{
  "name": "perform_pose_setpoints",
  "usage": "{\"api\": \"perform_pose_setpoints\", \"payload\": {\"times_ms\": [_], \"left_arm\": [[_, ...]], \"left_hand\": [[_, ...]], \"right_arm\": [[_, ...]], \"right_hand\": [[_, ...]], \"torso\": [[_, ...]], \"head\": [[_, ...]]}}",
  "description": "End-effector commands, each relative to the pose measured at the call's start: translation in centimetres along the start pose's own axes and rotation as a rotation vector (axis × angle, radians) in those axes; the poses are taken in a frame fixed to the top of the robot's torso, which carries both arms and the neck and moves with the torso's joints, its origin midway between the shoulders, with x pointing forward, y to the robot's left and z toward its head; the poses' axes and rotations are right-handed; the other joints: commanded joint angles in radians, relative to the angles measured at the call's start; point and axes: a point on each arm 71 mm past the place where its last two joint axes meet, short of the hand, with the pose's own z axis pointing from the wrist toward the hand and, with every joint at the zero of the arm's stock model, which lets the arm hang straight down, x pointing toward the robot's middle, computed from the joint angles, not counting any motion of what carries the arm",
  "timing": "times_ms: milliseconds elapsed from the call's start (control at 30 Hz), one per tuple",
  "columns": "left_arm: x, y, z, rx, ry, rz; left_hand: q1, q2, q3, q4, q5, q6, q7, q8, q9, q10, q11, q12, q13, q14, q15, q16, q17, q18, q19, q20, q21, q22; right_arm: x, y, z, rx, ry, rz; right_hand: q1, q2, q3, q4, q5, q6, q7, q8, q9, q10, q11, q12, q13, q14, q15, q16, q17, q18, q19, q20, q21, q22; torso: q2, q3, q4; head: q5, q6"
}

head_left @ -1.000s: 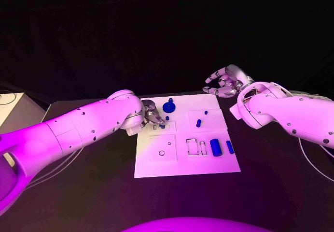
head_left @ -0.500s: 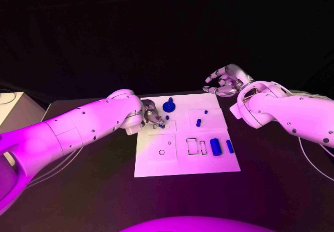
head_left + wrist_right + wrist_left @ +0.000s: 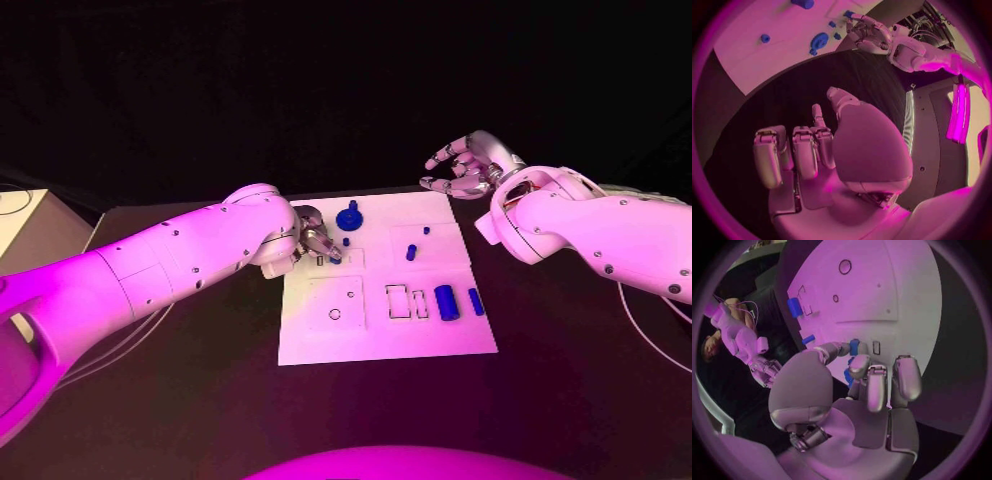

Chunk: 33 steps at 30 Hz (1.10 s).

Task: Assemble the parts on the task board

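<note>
**Parts on the white board, one pinched in the left fingers**

Head view: white board flat in the middle of the black counter. Left hand down over the board's far left corner, fingers closed around a small blue peg just above the surface. Round blue knob standing just beside that hand, toward the far edge. Short blue pin farther right, near the board's middle. Thick blue cylinder and thin blue bar lying side by side near the right edge, next to two outlined slots. Right hand raised beyond the board's far right corner, well apart from every part, fingers spread and loosely curled, holding nothing.

Left wrist view: left hand with fingers bent over the blue peg, thumb tip touching its side, peg end close to a small slot in the white board. Thick blue cylinder and thin blue bar farther along the board.

Right wrist view: right hand over bare black counter, fingers apart and empty. Beyond it, white board with the round blue knob, and the left hand at the board's edge with the blue peg poking out of its grip.
</note>
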Motion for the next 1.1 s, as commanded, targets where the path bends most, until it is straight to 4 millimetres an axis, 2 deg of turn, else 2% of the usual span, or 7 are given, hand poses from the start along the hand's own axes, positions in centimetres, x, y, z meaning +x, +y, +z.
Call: {"api": "perform_pose_setpoints", "payload": {"times_ms": [33,233,367,567,800,933,1100], "left_arm": [[0.31,-0.09,0.07,0.003,0.019,0.016],[0.37,-0.07,0.08,0.002,0.026,0.020],[0.43,-0.14,0.09,0.002,0.031,0.022],[0.53,-0.33,0.13,0.006,0.037,0.023],[0.55,-0.49,0.21,0.008,0.035,0.019],[0.54,-0.56,0.25,0.009,0.032,0.016],[0.53,-0.63,0.30,0.009,0.029,0.014]], "left_hand": [[-0.001,0.011,0.129,-0.133,0.005,0.034,-0.032,0.002,0.262,0.007,0.000,0.001,-0.002,0.092,-0.006,0.005,0.218,-0.007,0.007,0.000,0.002,0.002],[0.001,0.013,0.126,-0.132,0.004,0.034,-0.032,0.001,0.263,0.007,0.000,0.000,-0.002,0.092,-0.006,0.005,0.218,-0.008,0.007,-0.001,0.002,0.002],[-0.001,0.015,0.120,-0.129,0.001,0.036,-0.033,0.001,0.265,0.009,0.000,0.001,0.000,0.093,-0.006,0.006,0.221,-0.008,0.008,-0.001,0.002,0.002],[-0.015,0.034,0.078,-0.102,-0.011,0.051,-0.042,0.000,0.278,0.025,-0.007,0.010,0.014,0.094,-0.011,0.008,0.225,-0.009,0.012,-0.004,-0.001,0.005],[-0.024,0.045,0.040,-0.080,-0.034,0.060,-0.049,-0.007,0.284,0.031,-0.011,0.013,0.020,0.095,-0.015,0.009,0.226,-0.009,0.014,-0.007,-0.003,0.006],[-0.022,0.052,0.021,-0.068,-0.069,0.063,-0.051,-0.015,0.287,0.032,-0.014,0.012,0.023,0.095,-0.017,0.009,0.227,-0.010,0.016,-0.009,-0.004,0.006],[-0.022,0.055,0.018,-0.063,-0.079,0.065,-0.052,-0.018,0.288,0.031,-0.014,0.012,0.022,0.095,-0.017,0.008,0.226,-0.010,0.016,-0.009,-0.005,0.006]], "right_arm": [[0.06,0.11,0.01,-0.009,0.008,-0.009],[0.07,0.09,0.03,-0.008,0.008,-0.010],[0.08,0.10,0.04,-0.008,0.008,-0.011],[0.08,0.10,0.04,-0.008,0.007,-0.011],[0.09,0.11,0.04,-0.009,0.008,-0.011],[0.08,0.10,0.04,-0.008,0.008,-0.011],[0.08,0.09,0.04,-0.008,0.008,-0.011]], "right_hand": [[-0.004,-0.005,0.000,0.004,0.005,-0.008,0.001,0.003,0.001,0.075,0.001,-0.001,0.240,0.104,-0.003,0.006,0.262,-0.012,0.100,-0.002,-0.001,0.255],[-0.006,-0.005,0.002,0.006,0.006,-0.009,0.001,0.007,0.002,0.076,0.001,-0.001,0.240,0.104,-0.003,0.005,0.261,-0.011,0.100,-0.002,-0.001,0.254],[-0.006,-0.005,0.002,0.006,0.006,-0.009,0.001,0.007,0.002,0.076,0.001,-0.001,0.240,0.104,-0.003,0.005,0.261,-0.011,0.100,-0.002,-0.001,0.254],[-0.006,-0.005,0.002,0.006,0.006,-0.009,0.001,0.007,0.002,0.076,0.001,-0.001,0.240,0.104,-0.003,0.005,0.261,-0.011,0.100,-0.002,-0.001,0.254],[-0.006,-0.005,0.002,0.006,0.006,-0.009,0.001,0.007,0.002,0.076,0.001,-0.001,0.240,0.104,-0.003,0.005,0.261,-0.011,0.100,-0.002,-0.001,0.254],[-0.006,-0.005,0.002,0.006,0.006,-0.009,0.001,0.007,0.002,0.076,0.001,-0.001,0.240,0.104,-0.003,0.005,0.261,-0.011,0.100,-0.002,-0.001,0.254],[-0.006,-0.005,0.002,0.007,0.007,-0.009,0.001,0.008,0.003,0.077,0.001,0.000,0.241,0.103,-0.003,0.005,0.260,-0.011,0.100,-0.002,-0.001,0.254]], "torso": [[0.000,0.0005,0.0002],[0.000,0.0018,0.0002],[0.000,0.0007,0.0000],[-0.001,0.0010,-0.0001],[0.000,0.0008,0.0000],[0.000,0.0005,-0.0002],[0.000,0.0007,-0.0001]], "head": [[0.000,0.000],[0.000,-0.002],[0.000,-0.003],[0.000,-0.003],[-0.002,-0.002],[-0.002,-0.002],[-0.004,-0.001]]}}
